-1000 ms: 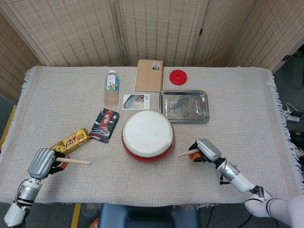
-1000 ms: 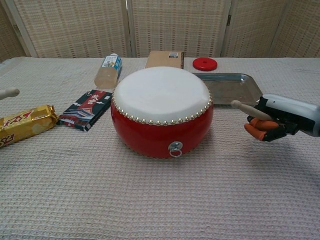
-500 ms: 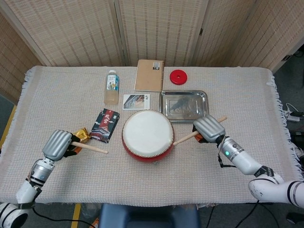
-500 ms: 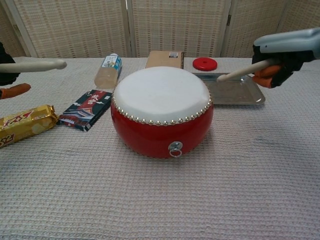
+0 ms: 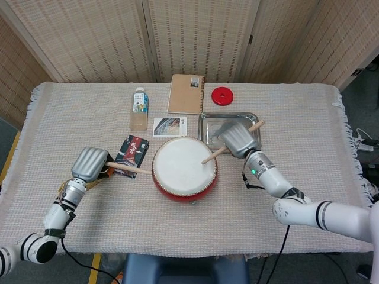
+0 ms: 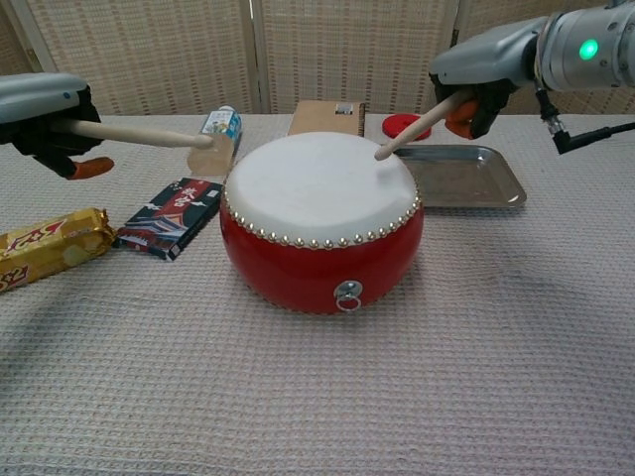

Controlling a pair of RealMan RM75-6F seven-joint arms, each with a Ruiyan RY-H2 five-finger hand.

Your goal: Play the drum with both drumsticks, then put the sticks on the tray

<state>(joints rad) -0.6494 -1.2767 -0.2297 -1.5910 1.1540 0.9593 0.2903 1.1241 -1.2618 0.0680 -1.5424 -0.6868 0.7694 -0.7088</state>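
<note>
A red drum (image 5: 184, 167) (image 6: 319, 220) with a white skin stands mid-table. My right hand (image 5: 236, 139) (image 6: 483, 76) grips a wooden drumstick (image 5: 216, 152) (image 6: 418, 126) whose tip hangs over the skin's right part, at or just above it. My left hand (image 5: 90, 164) (image 6: 45, 109) grips the other drumstick (image 5: 129, 170) (image 6: 144, 133), which points right toward the drum, with its tip short of the rim. The metal tray (image 5: 253, 142) (image 6: 476, 179) lies behind the drum to the right, partly hidden by my right hand in the head view.
A dark box or book and a gold wrapped bar (image 6: 45, 246) lie left of the drum. Behind it are a bottle (image 5: 139, 109), a card (image 5: 170, 126), a notebook (image 5: 186, 93) and a red disc (image 5: 222, 95).
The right hand rose, and both hands moved in toward the drum. The right stick swung over the skin; the left stick came close to the drum's left side.
</note>
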